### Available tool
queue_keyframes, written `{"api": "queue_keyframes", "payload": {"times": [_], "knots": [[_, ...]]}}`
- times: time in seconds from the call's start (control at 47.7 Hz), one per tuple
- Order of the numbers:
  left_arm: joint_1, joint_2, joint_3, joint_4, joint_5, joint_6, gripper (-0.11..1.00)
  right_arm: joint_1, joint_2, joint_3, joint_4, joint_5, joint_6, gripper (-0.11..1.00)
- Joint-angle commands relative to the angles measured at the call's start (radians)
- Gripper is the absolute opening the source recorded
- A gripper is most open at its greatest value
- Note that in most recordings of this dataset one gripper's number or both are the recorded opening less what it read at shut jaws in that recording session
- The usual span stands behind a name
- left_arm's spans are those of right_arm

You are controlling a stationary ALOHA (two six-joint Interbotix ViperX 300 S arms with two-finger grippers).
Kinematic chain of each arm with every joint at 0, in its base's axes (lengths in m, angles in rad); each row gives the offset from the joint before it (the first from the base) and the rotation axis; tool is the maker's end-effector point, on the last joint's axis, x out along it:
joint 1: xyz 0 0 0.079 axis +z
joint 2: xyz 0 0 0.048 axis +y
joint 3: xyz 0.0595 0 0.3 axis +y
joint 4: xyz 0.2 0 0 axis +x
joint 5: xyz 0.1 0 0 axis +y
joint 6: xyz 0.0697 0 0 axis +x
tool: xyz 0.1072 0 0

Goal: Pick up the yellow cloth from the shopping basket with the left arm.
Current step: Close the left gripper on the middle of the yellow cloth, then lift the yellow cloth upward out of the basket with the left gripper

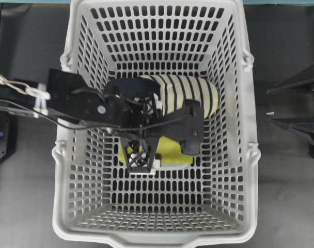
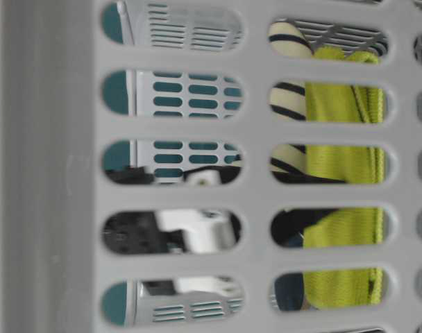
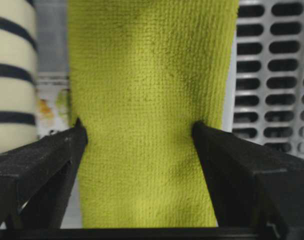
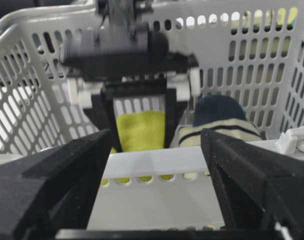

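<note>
The yellow cloth (image 1: 175,151) lies low inside the grey shopping basket (image 1: 252,155), next to the striped slipper (image 1: 193,95). My left gripper (image 1: 143,164) reaches down into the basket over the cloth's left end. In the left wrist view the cloth (image 3: 152,100) fills the space between the fingers of my left gripper (image 3: 139,130). Both fingertips press into its edges and pinch it narrower there. I cannot tell whether it is off the floor. My right gripper (image 1: 269,106) is open and empty outside the basket's right wall.
The cream-and-navy slipper (image 3: 12,75) lies right beside the cloth, under the left arm. The basket's slotted walls (image 3: 272,75) close in on all sides. From the right wrist, the basket rim (image 4: 157,160) sits just in front of my right gripper (image 4: 157,137).
</note>
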Motion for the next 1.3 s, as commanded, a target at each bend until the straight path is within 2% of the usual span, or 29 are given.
{"api": "queue_keyframes", "payload": {"times": [0.0, 0.147, 0.231, 0.294, 0.461, 0.524, 0.734, 1.048, 1.174, 1.279], "knots": [[-0.005, -0.002, 0.006, 0.003, -0.006, 0.005, 0.84, -0.003, 0.005, -0.015, 0.003, -0.009, 0.002, 0.69], [0.003, -0.005, 0.034, 0.003, -0.006, 0.003, 0.83, -0.008, 0.005, -0.015, 0.003, -0.009, 0.002, 0.69], [0.000, -0.006, 0.037, 0.003, -0.002, 0.006, 0.77, -0.008, 0.005, -0.014, 0.003, -0.009, 0.002, 0.69], [-0.003, -0.009, 0.032, 0.003, -0.002, 0.006, 0.65, -0.008, 0.005, -0.014, 0.003, -0.009, 0.002, 0.69], [-0.005, -0.041, -0.009, 0.003, 0.026, 0.008, 0.23, -0.008, 0.005, -0.014, 0.003, -0.011, 0.002, 0.69], [-0.003, -0.057, -0.041, 0.003, 0.061, 0.008, 0.14, -0.008, 0.005, -0.012, 0.003, -0.011, 0.002, 0.69], [-0.006, -0.083, -0.227, 0.005, 0.249, 0.006, 0.14, -0.008, 0.003, -0.014, 0.003, -0.023, 0.002, 0.68], [-0.011, -0.069, -0.597, 0.005, 0.575, 0.006, 0.14, -0.006, -0.003, -0.015, 0.003, -0.023, 0.002, 0.68], [-0.011, -0.038, -0.716, 0.003, 0.667, 0.008, 0.14, -0.006, -0.006, -0.015, 0.003, -0.023, 0.002, 0.68], [-0.009, -0.011, -0.769, 0.003, 0.724, 0.006, 0.14, -0.006, -0.006, -0.015, 0.003, -0.023, 0.002, 0.68]]}}
